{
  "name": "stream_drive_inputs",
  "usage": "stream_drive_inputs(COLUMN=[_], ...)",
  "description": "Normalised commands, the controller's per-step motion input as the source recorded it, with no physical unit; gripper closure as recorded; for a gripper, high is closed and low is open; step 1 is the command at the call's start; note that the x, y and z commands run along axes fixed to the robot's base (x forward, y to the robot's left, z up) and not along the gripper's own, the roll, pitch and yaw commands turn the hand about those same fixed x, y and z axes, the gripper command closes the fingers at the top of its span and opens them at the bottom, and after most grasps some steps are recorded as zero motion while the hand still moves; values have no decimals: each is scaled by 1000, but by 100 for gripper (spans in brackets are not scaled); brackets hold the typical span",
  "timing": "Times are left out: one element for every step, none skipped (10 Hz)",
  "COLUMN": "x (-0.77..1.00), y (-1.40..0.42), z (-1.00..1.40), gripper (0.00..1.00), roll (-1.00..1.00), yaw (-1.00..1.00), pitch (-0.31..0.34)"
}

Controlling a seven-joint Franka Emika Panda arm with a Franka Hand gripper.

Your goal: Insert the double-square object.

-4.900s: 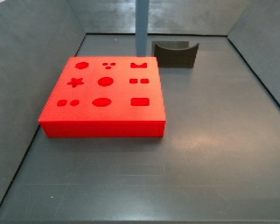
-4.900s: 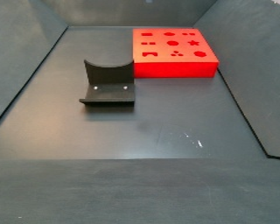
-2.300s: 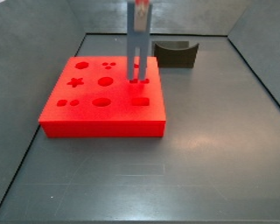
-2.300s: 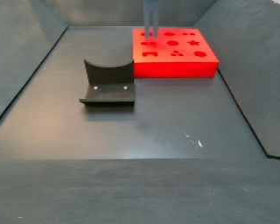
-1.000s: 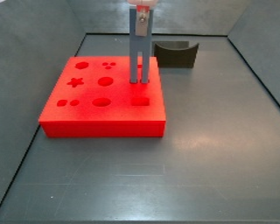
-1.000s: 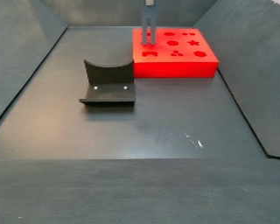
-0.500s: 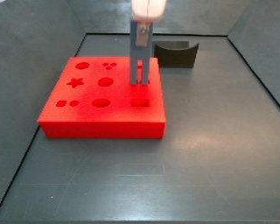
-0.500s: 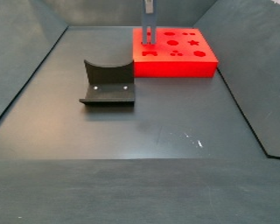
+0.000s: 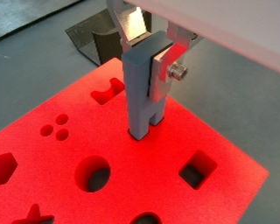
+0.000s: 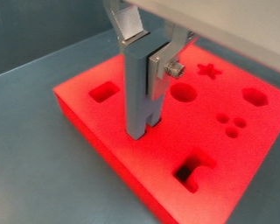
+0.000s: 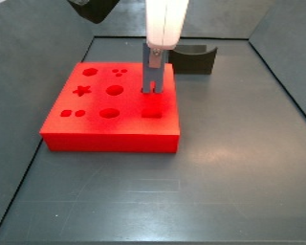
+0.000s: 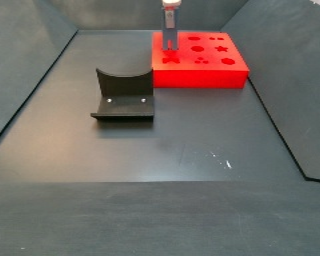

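I see the dark grey table floor (image 11: 232,182) with the large flat red block with shaped cutouts (image 11: 111,105) lying toward its far edge, near a far corner in a side view (image 12: 200,60). The dark grey curved-top holder (image 12: 123,95) stands close to the block, nearer the table's middle. The gripper (image 9: 140,133) is upright above the block's top face, its flat silver fingers (image 10: 140,87) drawn narrow, almost together, the piece's prongs down in a cutout in both wrist views. The double-square object, a tall blue-grey piece with two prongs, is visible to me; I judge it lies between the fingertips, at or inside that cutout, but I cannot tell whether the pads grip it. Risks I anticipate: if the piece is slightly rotated or offset, downward pressure would jam it on the rim; lifting with the pads closed could drag it out again.
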Motion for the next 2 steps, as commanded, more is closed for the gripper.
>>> stream_drive_inputs(x=[0,0], y=[0,0], z=[0,0], gripper=[100,100], roll=[-47,0], yaw=[0,0], pitch=[0,0])
